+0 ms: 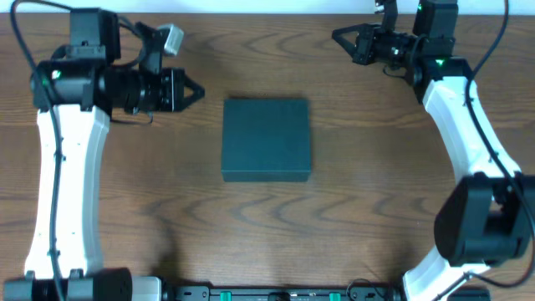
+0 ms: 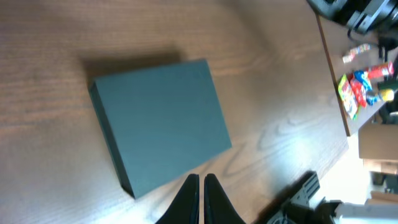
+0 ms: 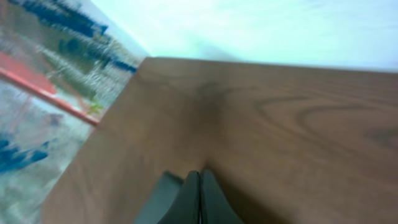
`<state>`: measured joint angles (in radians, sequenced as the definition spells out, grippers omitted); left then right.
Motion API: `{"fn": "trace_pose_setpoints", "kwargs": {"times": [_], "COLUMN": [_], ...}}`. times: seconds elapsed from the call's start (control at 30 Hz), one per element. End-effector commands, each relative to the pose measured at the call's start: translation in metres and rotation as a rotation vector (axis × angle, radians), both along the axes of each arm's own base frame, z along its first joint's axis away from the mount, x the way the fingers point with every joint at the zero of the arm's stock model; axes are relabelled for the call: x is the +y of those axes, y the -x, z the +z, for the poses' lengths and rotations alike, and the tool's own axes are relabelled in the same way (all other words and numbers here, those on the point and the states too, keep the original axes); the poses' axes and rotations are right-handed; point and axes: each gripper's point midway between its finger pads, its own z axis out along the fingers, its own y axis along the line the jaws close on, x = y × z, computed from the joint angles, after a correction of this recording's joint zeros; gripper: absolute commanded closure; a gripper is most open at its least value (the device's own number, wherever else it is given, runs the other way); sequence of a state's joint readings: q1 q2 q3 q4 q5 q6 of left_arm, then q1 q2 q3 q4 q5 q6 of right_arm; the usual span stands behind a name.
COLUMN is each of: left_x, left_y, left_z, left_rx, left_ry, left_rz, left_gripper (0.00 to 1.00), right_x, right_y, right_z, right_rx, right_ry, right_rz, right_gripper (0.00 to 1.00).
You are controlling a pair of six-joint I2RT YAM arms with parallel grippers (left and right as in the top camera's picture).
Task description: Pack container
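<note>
Walnut-grain desk [image 1: 376, 209], evenly lit. In the overhead view it carries one item only.

Container [image 1: 266, 140]: matte dark teal square cardboard box. It lies flat at the centre of the desk, between the two arms, with the lid down and flush all round. No goods are visible on the desk beside it.

Left pincer [image 1: 194, 90]: fingers pressed together with nothing between them. It hovers near the box's far-left corner, tips aimed toward it, clear of contact. The left wrist view agrees, showing the closed tips at the lower edge of frame and the box close ahead, not touching. The same view shows a small cluster of bright packets [image 2: 360, 84] beyond the desk's edge. They are too small to read, and what they rest on cannot be told.

Right pincer [image 1: 338, 36]: also closed on nothing, held over the far right part of the desk, well apart from the box. Its wrist view shows bare wood and a desk corner, with a corner of the box at the lower edge of frame.

Judgement: the task is at its start, and the step in hand is opening the box. The next move calls for one pincer to part its fingers, find the free edge of the flap and lift it, with the box kept from sliding. Which side carries the hinge cannot be told. The contents will then need fetching.
</note>
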<state>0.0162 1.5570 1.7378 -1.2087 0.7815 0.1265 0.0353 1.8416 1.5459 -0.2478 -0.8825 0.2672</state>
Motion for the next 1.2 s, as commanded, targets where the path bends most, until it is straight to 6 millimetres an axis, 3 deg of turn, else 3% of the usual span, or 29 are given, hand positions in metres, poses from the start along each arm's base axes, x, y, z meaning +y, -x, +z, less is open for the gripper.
{"fn": "trace_pose_setpoints", "kwargs": {"times": [0.0,0.17,0.37,0.53,0.57,0.6,0.63,0.67,0.7,0.83,1.17], "left_x": [0.0,0.0,-0.001,-0.001,0.001,0.004,0.005,0.005,0.005,0.007,0.049], "left_y": [0.025,0.064,0.111,0.138,0.14,0.142,0.144,0.145,0.147,0.152,0.141], "left_z": [0.019,0.038,0.054,0.055,0.054,0.053,0.053,0.052,0.052,0.045,0.025], "left_rx": [-0.078,-0.119,-0.182,-0.208,-0.214,-0.213,-0.209,-0.204,-0.196,-0.155,-0.13], "left_ry": [-0.046,-0.064,-0.084,-0.09,-0.103,-0.119,-0.123,-0.123,-0.123,-0.138,-0.39], "left_rz": [-0.058,-0.094,-0.125,-0.124,-0.118,-0.108,-0.1,-0.099,-0.099,-0.094,0.019], "left_gripper": [0.94,0.94,0.94,0.94,0.93,0.71,0.43,0.05,0.05,0.05,0.05], "right_x": [0.019,0.032,0.046,0.045,0.046,0.046,0.046,0.046,0.046,0.044,0.042], "right_y": [0.027,0.07,0.136,0.157,0.159,0.16,0.161,0.162,0.162,0.161,0.16], "right_z": [0.031,0.035,0.036,0.028,0.026,0.025,0.025,0.024,0.024,0.023,0.022], "right_rx": [-0.031,0.032,0.102,0.15,0.156,0.164,0.168,0.171,0.174,0.173,0.173], "right_ry": [0.006,0.108,0.229,0.319,0.329,0.331,0.332,0.333,0.333,0.34,0.352], "right_rz": [0.054,0.063,0.139,0.116,0.116,0.119,0.12,0.12,0.12,0.114,0.102], "right_gripper": [0.99,0.98,0.98,0.98,0.94,0.76,0.41,0.19,0.01,0.01,0.01]}}
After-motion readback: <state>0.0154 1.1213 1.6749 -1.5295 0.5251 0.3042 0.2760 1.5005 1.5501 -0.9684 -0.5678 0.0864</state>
